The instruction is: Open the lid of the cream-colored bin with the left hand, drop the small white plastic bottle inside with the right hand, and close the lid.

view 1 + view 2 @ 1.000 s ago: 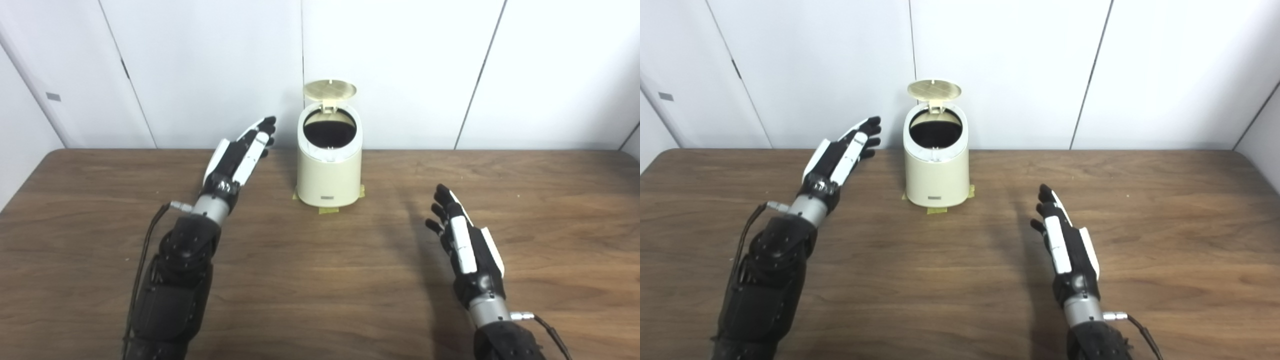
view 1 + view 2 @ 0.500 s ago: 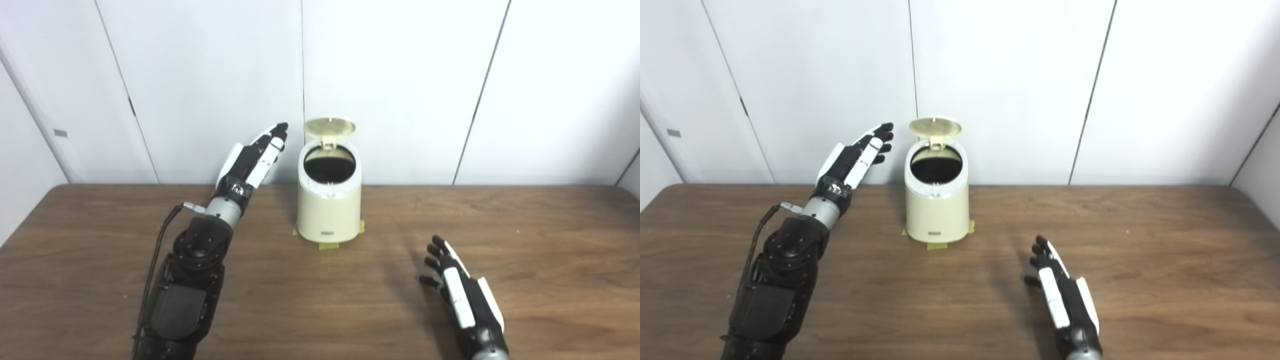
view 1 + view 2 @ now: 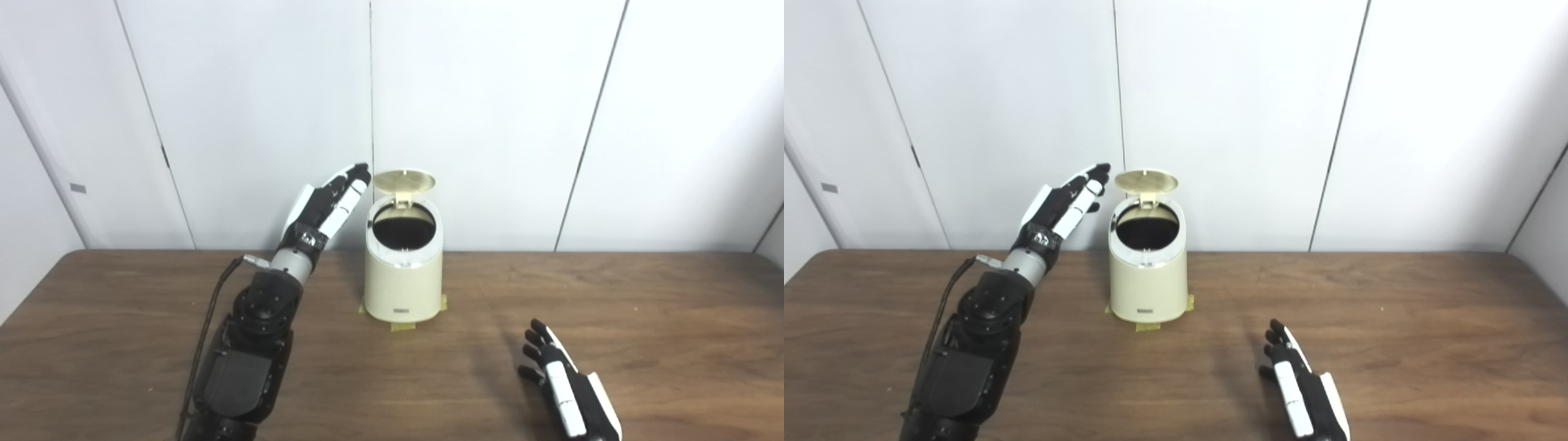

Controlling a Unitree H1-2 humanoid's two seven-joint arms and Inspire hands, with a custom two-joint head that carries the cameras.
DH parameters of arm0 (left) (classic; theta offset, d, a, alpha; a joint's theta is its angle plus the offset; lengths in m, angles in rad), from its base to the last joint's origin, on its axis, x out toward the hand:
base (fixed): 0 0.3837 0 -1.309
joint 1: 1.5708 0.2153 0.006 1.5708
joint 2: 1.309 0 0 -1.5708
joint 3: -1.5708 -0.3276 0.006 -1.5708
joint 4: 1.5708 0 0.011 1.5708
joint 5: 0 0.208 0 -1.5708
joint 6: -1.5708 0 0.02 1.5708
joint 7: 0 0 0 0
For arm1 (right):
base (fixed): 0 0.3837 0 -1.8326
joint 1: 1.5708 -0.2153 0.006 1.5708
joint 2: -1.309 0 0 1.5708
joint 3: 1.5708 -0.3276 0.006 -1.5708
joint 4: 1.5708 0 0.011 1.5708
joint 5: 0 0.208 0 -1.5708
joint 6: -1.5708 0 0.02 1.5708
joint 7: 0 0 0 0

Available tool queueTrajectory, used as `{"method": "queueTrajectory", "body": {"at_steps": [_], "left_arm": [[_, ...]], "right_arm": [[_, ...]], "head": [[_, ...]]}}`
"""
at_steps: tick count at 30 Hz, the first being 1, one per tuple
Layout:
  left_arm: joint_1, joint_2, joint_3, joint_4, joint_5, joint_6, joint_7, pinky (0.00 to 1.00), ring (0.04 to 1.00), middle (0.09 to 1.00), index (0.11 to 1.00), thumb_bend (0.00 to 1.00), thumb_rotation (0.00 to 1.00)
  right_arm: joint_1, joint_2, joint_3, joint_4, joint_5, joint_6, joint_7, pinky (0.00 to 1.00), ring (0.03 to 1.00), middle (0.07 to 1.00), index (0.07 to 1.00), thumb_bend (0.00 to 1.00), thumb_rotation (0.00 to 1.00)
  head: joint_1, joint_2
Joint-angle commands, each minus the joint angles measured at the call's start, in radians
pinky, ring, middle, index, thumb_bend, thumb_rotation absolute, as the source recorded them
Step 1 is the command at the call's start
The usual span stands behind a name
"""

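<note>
Left eye view: a cream-colored bin (image 3: 402, 288) is seen standing on a dark wood-grain bench (image 3: 643, 318), near the bench's far edge and in front of white wall panels (image 3: 490, 110). Its round lid (image 3: 403, 180) is raised on the rear hinge, and the dark inside of the bin is exposed; what lies in it cannot be made out. Strips of yellowish tape (image 3: 402, 326) are visible on the bench at the foot of the bin. The left hand (image 3: 326, 202) is held up in the air just to the left of the bin, with its fingers stretched out straight and slightly apart and nothing gripped; the fingertips (image 3: 362, 171) are shown close beside the left edge of the lid, and whether they touch it cannot be told. A cable (image 3: 211, 324) is seen trailing along the black left forearm. The right hand (image 3: 1301, 392) is placed low over the bench at the lower right, well apart from the bin, its fingers extended and loosely spread and nothing held; it is partly cut off by the bottom edge. The small white bottle is not seen in either view.
</note>
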Motion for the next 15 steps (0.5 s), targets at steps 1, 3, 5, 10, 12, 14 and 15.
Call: {"method": "queueTrajectory", "body": {"at_steps": [1,3,5,10,12,14,15], "left_arm": [[-0.086,0.015,-0.013,-0.017,0.034,-0.048,0.017,0.87,0.906,0.911,0.915,0.57,0.91],[-0.099,0.024,-0.03,-0.016,0.061,-0.055,0.015,0.87,0.899,0.909,0.905,0.56,0.95],[-0.112,0.036,-0.051,-0.016,0.093,-0.059,0.014,0.86,0.895,0.91,0.9,0.53,0.96],[-0.139,0.077,-0.115,-0.025,0.195,-0.067,0.002,0.9,0.943,0.938,0.916,0.52,0.95],[-0.152,0.083,-0.128,-0.027,0.218,-0.062,-0.001,0.87,0.93,0.929,0.904,0.52,0.94],[-0.161,0.084,-0.131,-0.027,0.227,-0.059,-0.006,0.87,0.925,0.925,0.896,0.53,0.95],[-0.168,0.088,-0.139,-0.023,0.24,-0.063,-0.008,0.87,0.925,0.925,0.895,0.53,0.95]], "right_arm": [[-0.013,-0.002,-0.004,-0.021,0.013,-0.048,0.006,0.82,0.914,0.937,0.945,0.55,1.0],[-0.014,-0.002,-0.005,-0.019,0.017,-0.049,0.006,0.82,0.915,0.937,0.946,0.55,1.0],[-0.013,-0.001,-0.005,-0.019,0.019,-0.046,0.006,0.82,0.913,0.936,0.948,0.54,1.0],[-0.015,-0.005,0.002,-0.009,0.013,-0.054,0.008,0.81,0.906,0.925,0.945,0.55,1.0],[-0.015,-0.006,0.007,-0.007,0.003,-0.052,0.008,0.8,0.906,0.922,0.946,0.55,1.0],[-0.016,-0.008,0.01,-0.005,-0.003,-0.053,0.009,0.8,0.903,0.919,0.946,0.54,1.0],[-0.016,-0.009,0.011,-0.005,-0.004,-0.053,0.01,0.8,0.904,0.919,0.946,0.54,1.0]], "head": [[-0.001,0.001],[-0.001,0.002],[-0.002,0.002],[-0.002,0.002],[-0.002,0.002],[0.0,0.005],[0.0,0.005]]}}
